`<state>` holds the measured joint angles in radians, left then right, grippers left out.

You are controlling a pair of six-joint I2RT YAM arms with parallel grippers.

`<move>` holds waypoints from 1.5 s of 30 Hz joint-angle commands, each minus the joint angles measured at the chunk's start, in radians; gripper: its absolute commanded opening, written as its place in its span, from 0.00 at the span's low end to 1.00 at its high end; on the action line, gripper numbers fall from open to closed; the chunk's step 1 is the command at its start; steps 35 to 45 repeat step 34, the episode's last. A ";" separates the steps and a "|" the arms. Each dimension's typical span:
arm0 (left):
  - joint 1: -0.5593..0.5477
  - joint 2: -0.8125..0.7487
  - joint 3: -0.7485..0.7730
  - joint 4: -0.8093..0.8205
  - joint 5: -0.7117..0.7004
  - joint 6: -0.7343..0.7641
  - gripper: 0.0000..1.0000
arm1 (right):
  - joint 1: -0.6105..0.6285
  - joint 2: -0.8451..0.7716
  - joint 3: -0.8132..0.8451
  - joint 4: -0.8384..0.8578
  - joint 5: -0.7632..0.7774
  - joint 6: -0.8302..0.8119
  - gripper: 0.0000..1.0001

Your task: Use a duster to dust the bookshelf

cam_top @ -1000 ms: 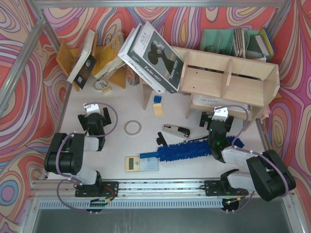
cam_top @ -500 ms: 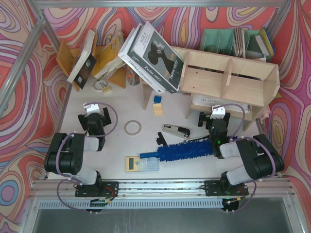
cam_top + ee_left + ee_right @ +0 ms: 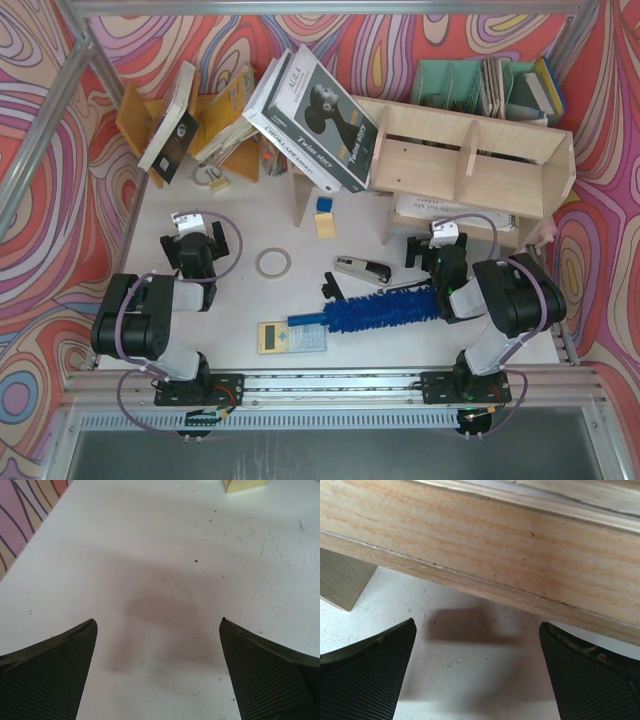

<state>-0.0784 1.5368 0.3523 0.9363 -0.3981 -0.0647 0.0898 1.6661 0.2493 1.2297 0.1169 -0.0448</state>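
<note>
Pre-grasp step: the duster lies ungrasped on the worktop. Left fingers and right fingers stand wide, empty. Next, one pair must close on its blue handle.

The leaning book reads "AULA" on its cover, perhaps "Twins story" lower down.
</note>
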 commanded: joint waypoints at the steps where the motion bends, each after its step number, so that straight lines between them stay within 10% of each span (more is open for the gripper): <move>1: 0.006 0.002 0.010 -0.002 -0.009 -0.013 0.98 | -0.015 0.019 0.043 0.100 -0.041 -0.015 0.99; 45: 0.005 0.002 0.010 -0.002 -0.009 -0.014 0.98 | -0.024 0.017 0.064 0.055 -0.030 -0.001 0.99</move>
